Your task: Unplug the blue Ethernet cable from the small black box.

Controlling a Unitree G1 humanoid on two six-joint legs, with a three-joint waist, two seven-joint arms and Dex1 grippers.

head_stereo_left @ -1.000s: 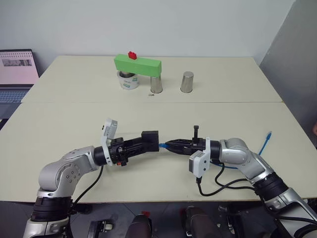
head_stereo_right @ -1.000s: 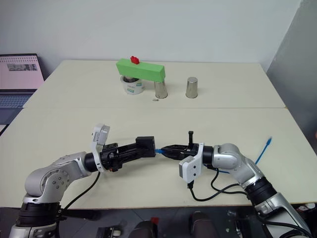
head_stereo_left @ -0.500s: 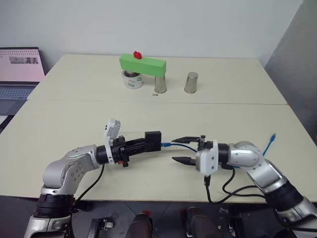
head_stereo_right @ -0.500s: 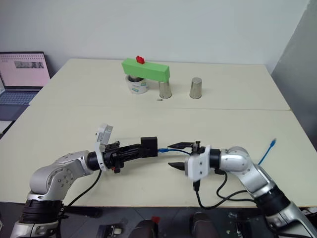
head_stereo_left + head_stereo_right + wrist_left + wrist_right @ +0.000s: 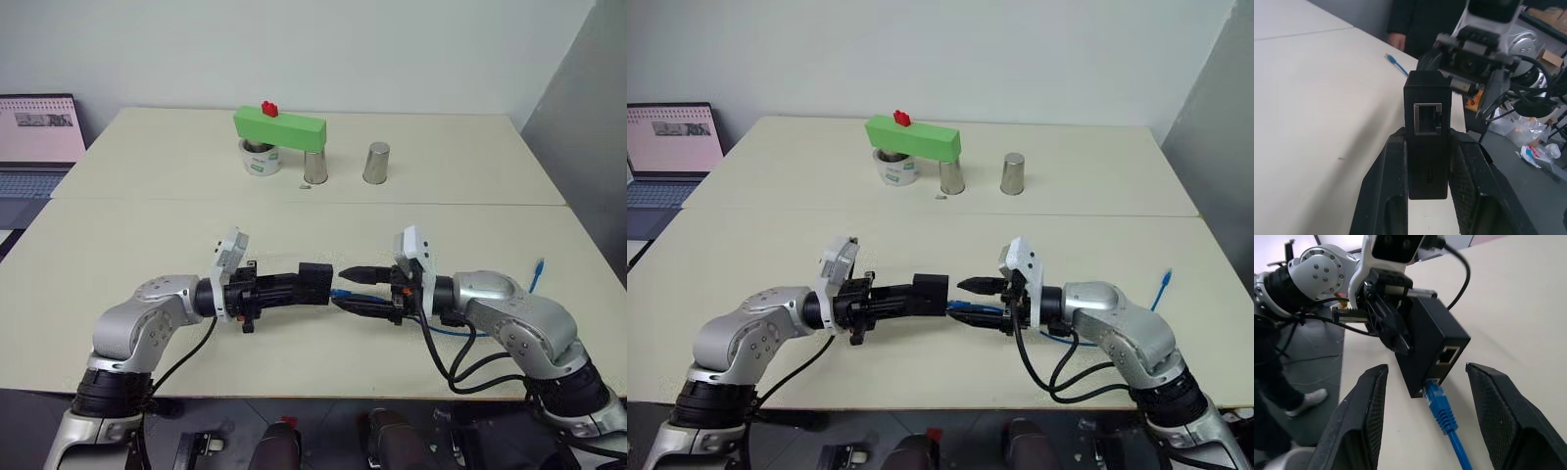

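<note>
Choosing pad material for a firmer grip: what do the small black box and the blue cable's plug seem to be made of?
The small black box looks like matte moulded plastic: flat dull faces, crisp edges, with a shiny, probably metal, frame around its port. The plug of the blue cable seems translucent blue plastic, glossy and ribbed; the cord behind it looks like smooth, flexible sheathing, likely vinyl or rubber.

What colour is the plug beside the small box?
Bright blue plug on the blue Ethernet cable; right wrist view shows it best.

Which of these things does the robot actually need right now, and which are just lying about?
Needed:
- small black box, clamped in the left claw
- blue Ethernet cable
- right claw, open around the plug

Lying about:
- green block
- two metal cups
- white tub
- laptop
</note>
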